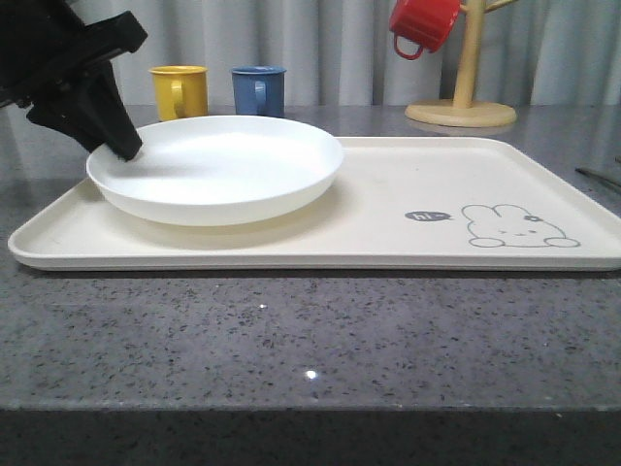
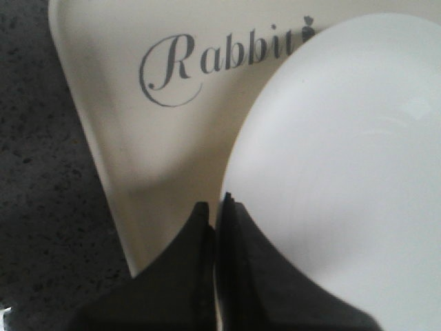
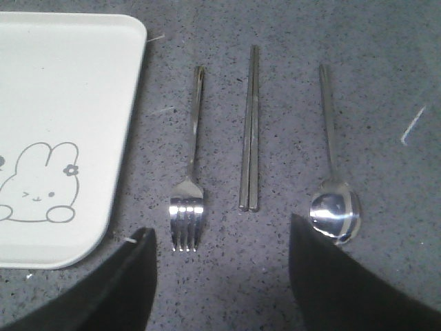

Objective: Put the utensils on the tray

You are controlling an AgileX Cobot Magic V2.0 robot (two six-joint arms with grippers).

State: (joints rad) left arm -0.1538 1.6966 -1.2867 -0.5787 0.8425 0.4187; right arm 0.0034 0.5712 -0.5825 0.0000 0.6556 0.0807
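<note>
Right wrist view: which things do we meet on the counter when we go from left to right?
tray → fork → chopsticks → spoon

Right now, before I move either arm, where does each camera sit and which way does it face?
Front: looks forward over the countertop at the tray and plate; left gripper at the plate's rim.
Left wrist: looks down on the plate and tray; fingers closed on the rim.
Right wrist: looks down on fork, chopsticks, spoon; right gripper open.
Shared: the tray in all three.
</note>
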